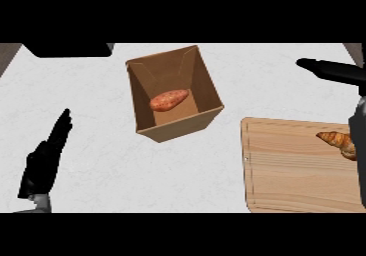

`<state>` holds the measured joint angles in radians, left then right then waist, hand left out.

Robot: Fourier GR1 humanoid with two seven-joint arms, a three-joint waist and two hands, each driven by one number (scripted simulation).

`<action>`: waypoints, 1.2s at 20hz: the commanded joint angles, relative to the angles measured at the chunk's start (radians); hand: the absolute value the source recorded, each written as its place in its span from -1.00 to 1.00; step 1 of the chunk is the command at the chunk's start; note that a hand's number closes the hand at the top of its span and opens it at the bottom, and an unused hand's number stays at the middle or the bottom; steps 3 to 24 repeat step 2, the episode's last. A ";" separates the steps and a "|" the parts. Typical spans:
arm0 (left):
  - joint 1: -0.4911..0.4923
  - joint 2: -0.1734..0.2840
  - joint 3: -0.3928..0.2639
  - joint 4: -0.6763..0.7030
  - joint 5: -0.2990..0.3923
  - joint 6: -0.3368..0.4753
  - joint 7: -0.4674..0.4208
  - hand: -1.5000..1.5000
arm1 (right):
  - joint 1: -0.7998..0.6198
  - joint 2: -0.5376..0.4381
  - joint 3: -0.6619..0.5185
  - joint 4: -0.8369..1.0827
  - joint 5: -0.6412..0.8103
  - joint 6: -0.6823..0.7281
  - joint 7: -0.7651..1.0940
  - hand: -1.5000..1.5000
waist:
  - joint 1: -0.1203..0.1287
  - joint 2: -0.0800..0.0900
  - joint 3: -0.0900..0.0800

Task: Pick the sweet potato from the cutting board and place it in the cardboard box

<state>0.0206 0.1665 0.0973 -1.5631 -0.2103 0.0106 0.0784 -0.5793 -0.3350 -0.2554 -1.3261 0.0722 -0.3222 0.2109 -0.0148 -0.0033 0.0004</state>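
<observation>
Orange sweet potato (169, 100) lies inside cardboard box (204, 80); looks stiff, fairly heavy, best held mid-body. Left robot hand (47, 152) & right robot hand (333, 70) both spread, holding nothing.

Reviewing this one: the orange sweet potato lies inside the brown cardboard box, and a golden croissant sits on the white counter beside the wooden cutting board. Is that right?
Not quite. In the head view the golden croissant lies on the wooden cutting board, near its right edge, not on the white counter. The rest holds: the orange sweet potato lies inside the brown cardboard box.
</observation>
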 commanded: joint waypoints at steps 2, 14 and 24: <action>0.009 0.011 0.030 0.059 0.027 -0.022 -0.073 0.00 | 0.160 -0.113 -0.093 -0.114 -0.130 0.175 -0.006 -1.00 | 0.004 0.001 -0.001; 0.009 0.011 0.030 0.059 0.027 -0.022 -0.073 0.00 | 0.160 -0.113 -0.093 -0.114 -0.130 0.175 -0.006 -1.00 | 0.004 0.001 -0.001; 0.009 0.011 0.030 0.059 0.027 -0.022 -0.073 0.00 | 0.160 -0.113 -0.093 -0.114 -0.130 0.175 -0.006 -1.00 | 0.004 0.001 -0.001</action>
